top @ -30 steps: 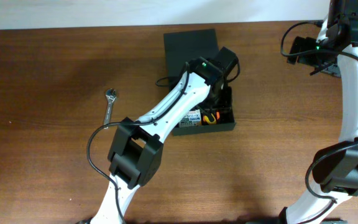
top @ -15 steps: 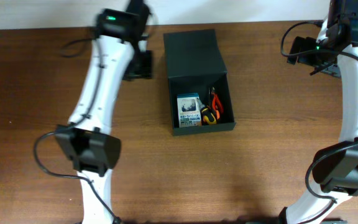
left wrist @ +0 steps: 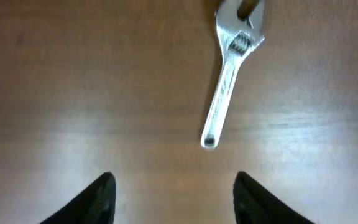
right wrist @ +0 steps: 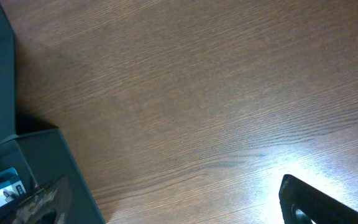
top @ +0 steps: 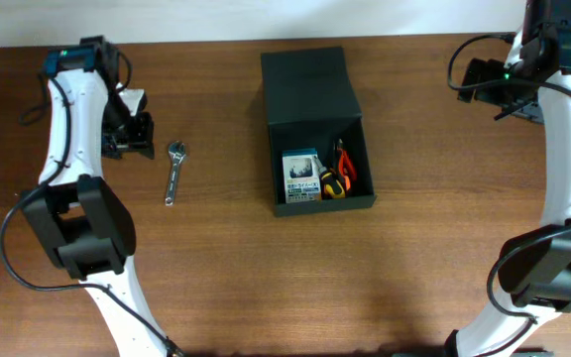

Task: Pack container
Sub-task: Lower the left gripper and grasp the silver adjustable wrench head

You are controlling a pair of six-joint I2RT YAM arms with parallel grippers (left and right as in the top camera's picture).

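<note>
Container (top: 305, 89) mid-table, flap lid lying toward 12 o'clock. Inside: card pack (top: 302, 176), print too small to read. Wrench (left wrist: 229, 81) at container's 9 o'clock. Left gripper (left wrist: 173, 193) parted, empty; right gripper (top: 479, 81) wide, empty.

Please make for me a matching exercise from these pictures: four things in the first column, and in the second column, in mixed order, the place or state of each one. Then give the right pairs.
Column 1
1. wrench
2. card pack
3. orange-handled tools
4. left gripper

Column 2
A. open, holding nothing, above the table
B. inside the container, in its right half in the overhead view
C. lying on the table, outside the container
D. inside the container, in its left half in the overhead view

Pairs: 1-C, 2-D, 3-B, 4-A
</note>
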